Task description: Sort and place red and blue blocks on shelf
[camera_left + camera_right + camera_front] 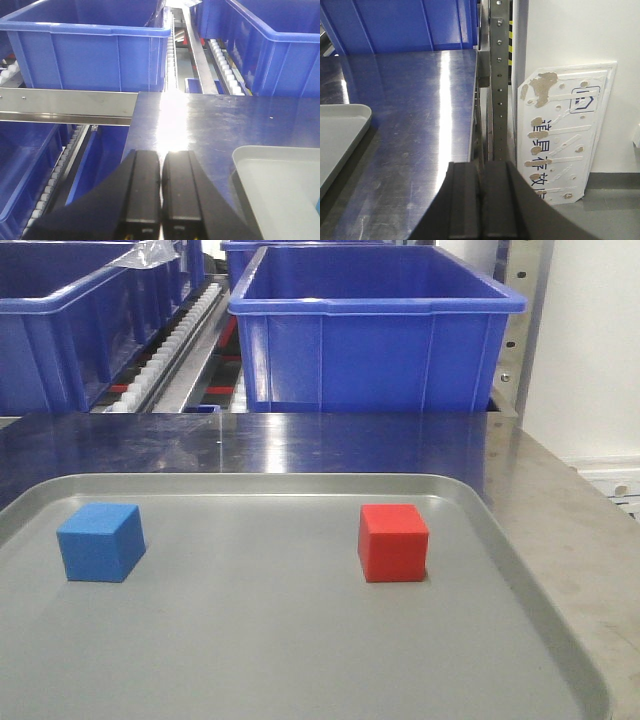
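A small blue block [101, 541] sits on the left of a flat grey tray [300, 640], and a red block [393, 542] of the same size sits on its right. Behind the steel table rises the shelf [70, 106] with its silver front rail, white roller tracks and large blue bins [375, 330]. My left gripper [161, 156] is shut and empty, hovering over the table's left end, left of the tray corner [280, 175]. My right gripper [481, 167] is shut and empty over the table's right edge. Only the edge of the blue block shows in the left wrist view, and neither block shows in the right one.
A second blue bin [70, 320] stands at the back left, with roller tracks [175, 340] between the bins. A perforated steel upright [499, 80] stands at the table's right edge. A white signboard [562, 135] leans on the wall beyond it.
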`<state>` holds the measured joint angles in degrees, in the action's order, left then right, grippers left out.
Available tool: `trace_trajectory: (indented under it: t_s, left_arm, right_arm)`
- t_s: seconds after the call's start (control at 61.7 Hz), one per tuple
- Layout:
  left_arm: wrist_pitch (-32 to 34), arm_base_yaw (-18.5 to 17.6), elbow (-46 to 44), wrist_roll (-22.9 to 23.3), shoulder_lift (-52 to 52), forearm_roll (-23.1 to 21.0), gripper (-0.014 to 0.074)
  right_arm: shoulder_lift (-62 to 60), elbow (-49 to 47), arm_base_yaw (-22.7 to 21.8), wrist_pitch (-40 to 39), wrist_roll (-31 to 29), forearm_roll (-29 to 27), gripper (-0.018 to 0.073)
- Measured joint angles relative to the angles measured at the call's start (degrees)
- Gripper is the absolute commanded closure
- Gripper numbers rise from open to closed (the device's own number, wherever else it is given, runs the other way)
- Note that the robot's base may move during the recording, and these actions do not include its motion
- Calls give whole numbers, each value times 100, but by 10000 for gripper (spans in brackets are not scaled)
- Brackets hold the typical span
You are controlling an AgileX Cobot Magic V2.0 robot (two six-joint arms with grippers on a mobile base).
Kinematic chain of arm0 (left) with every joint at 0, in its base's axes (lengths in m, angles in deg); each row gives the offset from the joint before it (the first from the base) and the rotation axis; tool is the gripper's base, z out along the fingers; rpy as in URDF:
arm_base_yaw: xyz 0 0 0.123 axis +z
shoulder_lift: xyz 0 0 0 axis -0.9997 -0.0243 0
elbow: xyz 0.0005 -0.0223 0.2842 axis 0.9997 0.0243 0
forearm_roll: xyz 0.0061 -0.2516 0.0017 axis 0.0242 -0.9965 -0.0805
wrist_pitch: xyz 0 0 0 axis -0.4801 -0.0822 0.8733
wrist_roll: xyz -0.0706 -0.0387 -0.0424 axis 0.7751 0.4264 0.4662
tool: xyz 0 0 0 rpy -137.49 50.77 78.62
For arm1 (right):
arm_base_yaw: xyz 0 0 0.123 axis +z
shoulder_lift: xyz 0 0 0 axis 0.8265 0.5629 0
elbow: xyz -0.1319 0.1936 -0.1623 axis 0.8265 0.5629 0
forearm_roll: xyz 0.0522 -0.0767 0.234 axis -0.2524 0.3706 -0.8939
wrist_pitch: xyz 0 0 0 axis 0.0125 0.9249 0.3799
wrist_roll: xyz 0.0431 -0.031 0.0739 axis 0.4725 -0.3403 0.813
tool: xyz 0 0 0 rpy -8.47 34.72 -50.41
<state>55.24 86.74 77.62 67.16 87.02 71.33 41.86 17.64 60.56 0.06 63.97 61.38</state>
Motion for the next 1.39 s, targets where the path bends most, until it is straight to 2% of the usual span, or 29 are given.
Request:
trace_trajectory:
  t_s: [1.394]
  left_arm:
    - [0,0,0,0,0,0,473]
  right_arm:
    - [0,0,0,0,0,0,503]
